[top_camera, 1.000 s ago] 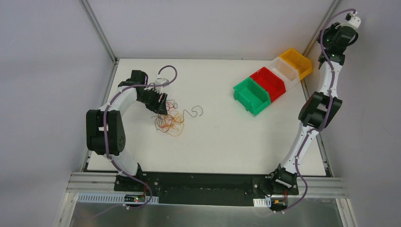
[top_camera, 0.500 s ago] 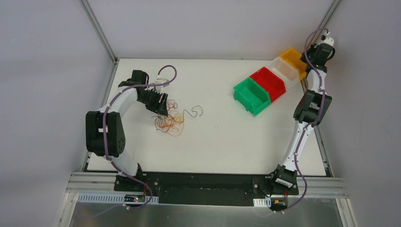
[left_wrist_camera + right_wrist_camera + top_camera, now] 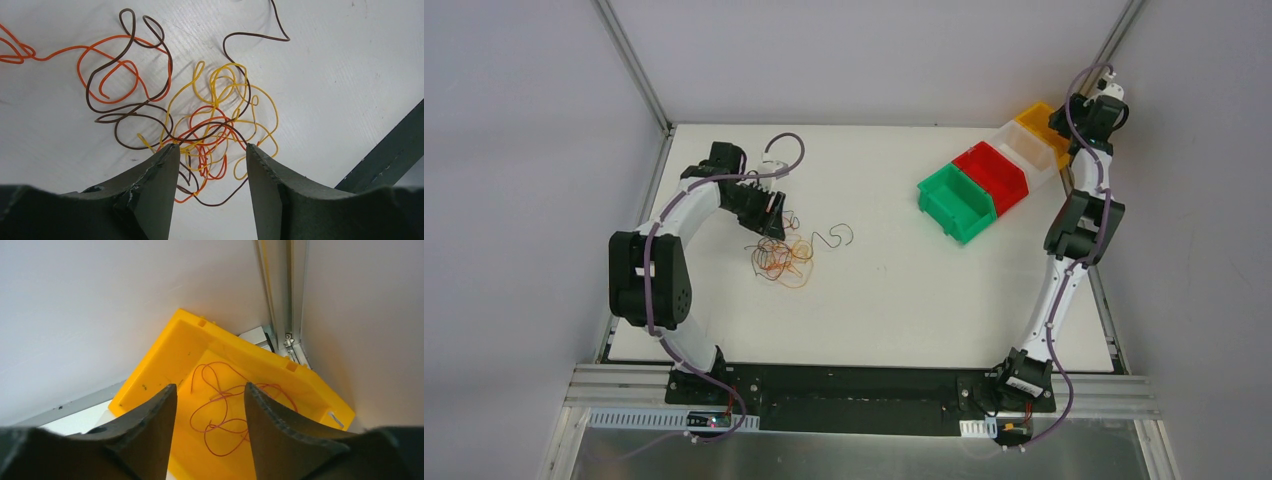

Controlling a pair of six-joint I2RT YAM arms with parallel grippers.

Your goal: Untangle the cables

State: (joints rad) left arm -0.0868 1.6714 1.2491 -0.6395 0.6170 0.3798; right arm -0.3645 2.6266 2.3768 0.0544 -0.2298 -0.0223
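The cables (image 3: pixel 782 255) are a small tangle of orange, yellow and dark brown wires (image 3: pixel 210 125) on the white table, left of centre. My left gripper (image 3: pixel 769 215) hangs open just above the tangle's far edge; in the left wrist view its fingertips (image 3: pixel 212 147) straddle the red and yellow loops without holding any. One dark brown wire (image 3: pixel 836 236) trails out of the tangle to the right. My right gripper (image 3: pixel 210 387) is open over the yellow bin (image 3: pixel 165 360), and a thin red wire (image 3: pixel 225 410) lies loose on that bin's floor.
A green bin (image 3: pixel 957 203), a red bin (image 3: pixel 994 175), a white bin (image 3: pixel 1029 150) and the yellow bin (image 3: pixel 1039 120) stand in a diagonal row at the back right. Frame posts rise at both far corners, the right one close to the right arm.
The right arm came down from beside the corner post to above the yellow bin and its jaws opened; the red wire now lies in the bin. The left gripper shifted slightly.
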